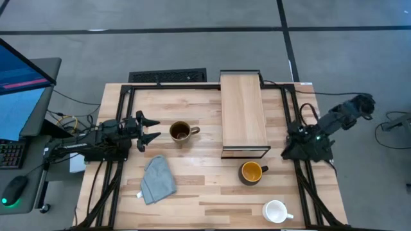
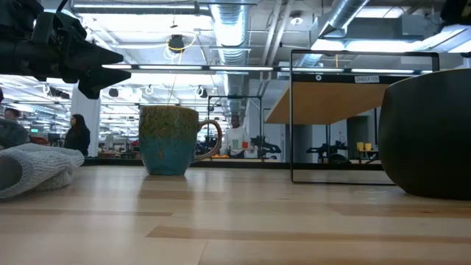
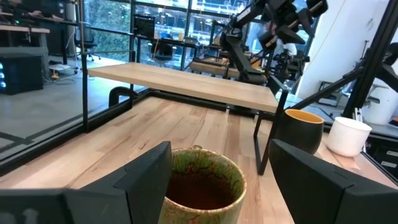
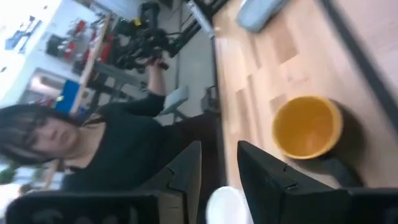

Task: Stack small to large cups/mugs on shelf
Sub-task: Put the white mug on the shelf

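Left tool (image 1: pixel 153 129) is hovering open at 9 o'clock of the olive-brown mug (image 1: pixel 180 132), gripping nothing; right tool (image 4: pixel 217 171) is moving, partly open, at the surface's (image 1: pixel 192 192) 3 o'clock edge. Nothing is sitting on the shelf (image 1: pixel 243 109) yet: dark mug (image 1: pixel 252 172) and white mug (image 1: pixel 276 211) are standing apart, so all stacking is remaining.

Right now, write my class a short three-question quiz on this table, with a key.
1. True or false: a mug already stands on the shelf.
2. Which mug lies nearest the open left gripper? A) white mug B) olive-brown mug C) dark mug with yellow inside
3. What soft thing lies on the tabletop near the left arm?

Key: 1. False, the shelf is bare. 2. B. 3. A grey cloth.
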